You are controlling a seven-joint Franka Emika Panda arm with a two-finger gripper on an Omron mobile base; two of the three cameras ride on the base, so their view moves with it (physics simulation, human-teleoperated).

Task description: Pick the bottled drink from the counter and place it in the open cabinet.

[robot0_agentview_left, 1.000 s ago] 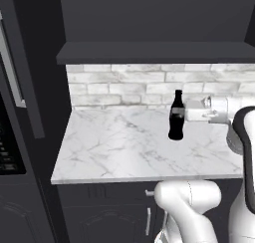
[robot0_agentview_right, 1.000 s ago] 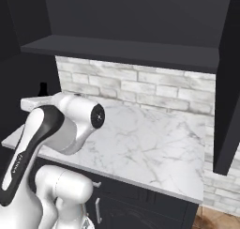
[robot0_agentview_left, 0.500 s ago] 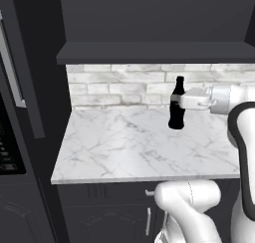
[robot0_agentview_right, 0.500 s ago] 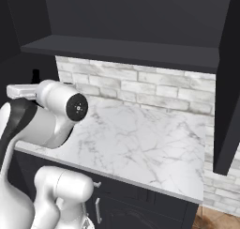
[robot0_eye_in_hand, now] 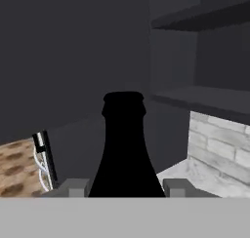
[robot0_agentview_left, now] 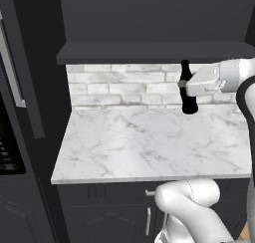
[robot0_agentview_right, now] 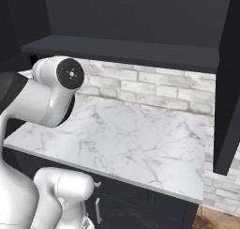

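Left to right: bare marble bench (robot0_agentview_left: 144,147) in front, white brick behind, then the bottled drink (robot0_agentview_left: 188,90) on the right, now lifted clear of the bench where a second ago stood on it. Upright, clamped at the shoulder by the claw (robot0_agentview_left: 185,84), neck reaching to just under the thick bottom shelf of the open cabinet (robot0_agentview_left: 149,53). Seen from the hand: bottle centred between both fingertips (robot0_eye_in_hand: 74,188), claw closed firmly on it, cabinet shelves ahead and to the right. Pick done, then; carry under way. Probably more lift needed before the bottle base clears the shelf lip, though depth is hard to judge here.
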